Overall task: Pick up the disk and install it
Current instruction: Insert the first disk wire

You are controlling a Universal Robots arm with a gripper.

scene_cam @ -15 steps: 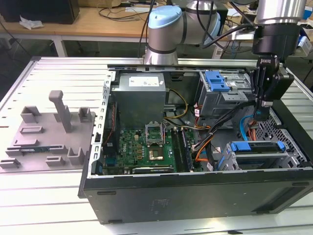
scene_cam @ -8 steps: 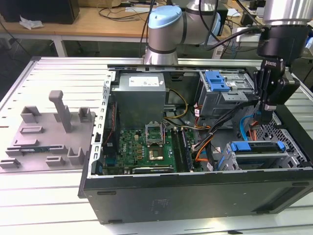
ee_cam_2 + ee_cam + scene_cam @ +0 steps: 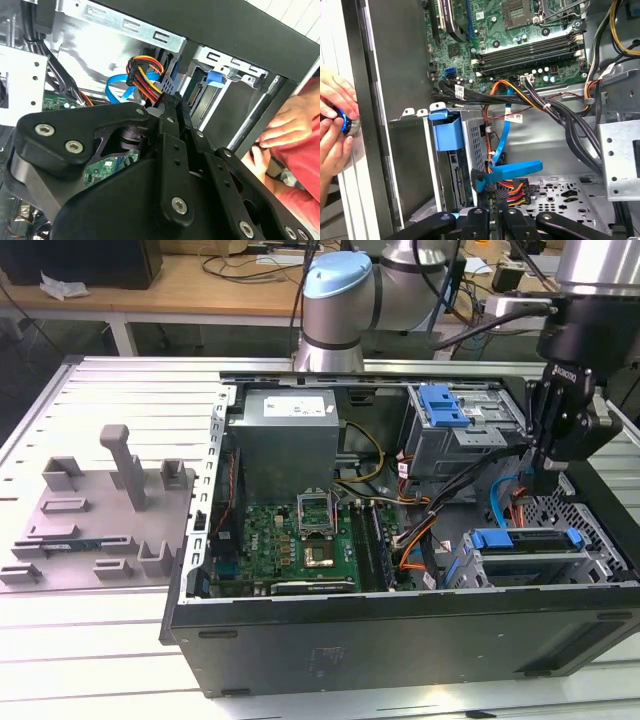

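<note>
Pincer (image 3: 547, 478) clenched by orange-red cables (image 3: 512, 187) | disk (image 3: 525, 555) seated in bay | power-supply sticker (image 3: 295, 405) illegible

I log the case (image 3: 400, 640) as matt black sheet metal outside, dull bare steel inside. The disk (image 3: 525, 540) is silver metal in a smooth blue plastic carrier. The gripper (image 3: 547, 483) is matt black, with shiny screw heads in the second wrist view. The desk (image 3: 120, 380) is ribbed matt aluminium, and the fixture (image 3: 110, 500) on it is dull grey plastic. The blue cable (image 3: 507, 131) is glossy plastic. The arm joint (image 3: 338, 330) is smooth satin metal under a pale-blue plastic cap.
</note>
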